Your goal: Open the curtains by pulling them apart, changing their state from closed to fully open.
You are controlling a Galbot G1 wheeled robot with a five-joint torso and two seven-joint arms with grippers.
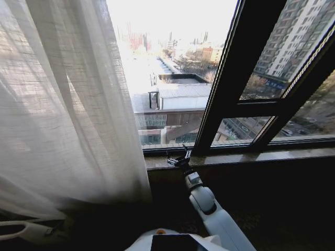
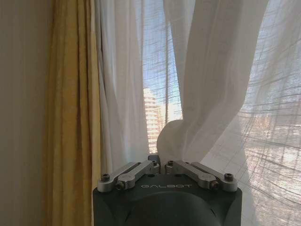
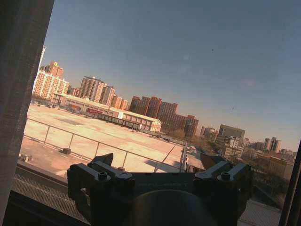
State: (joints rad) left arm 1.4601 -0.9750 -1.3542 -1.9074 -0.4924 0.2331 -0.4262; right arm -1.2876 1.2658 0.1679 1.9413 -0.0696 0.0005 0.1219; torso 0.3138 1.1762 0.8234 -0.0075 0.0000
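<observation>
A sheer white pleated curtain [image 1: 63, 104] hangs over the left part of the window, its free edge near the middle. In the left wrist view my left gripper [image 2: 160, 163] is shut on a bunched fold of this curtain [image 2: 207, 84], and the cloth rises out from between the jaws. My left arm [image 1: 21, 230] lies low at the far left under the hem. My right gripper [image 1: 178, 159] rests at the window sill, right of the curtain's edge. In the right wrist view the right gripper [image 3: 157, 162] stands open on nothing, with the curtain's edge [image 3: 19, 94] at one side.
Bare glass shows rooftops and towers outside. Dark window frame bars [image 1: 230, 78] slant across the right half, above a stone sill [image 1: 272, 156]. A yellow drape [image 2: 70, 94] hangs beside the sheer curtain, against a plain wall [image 2: 23, 94].
</observation>
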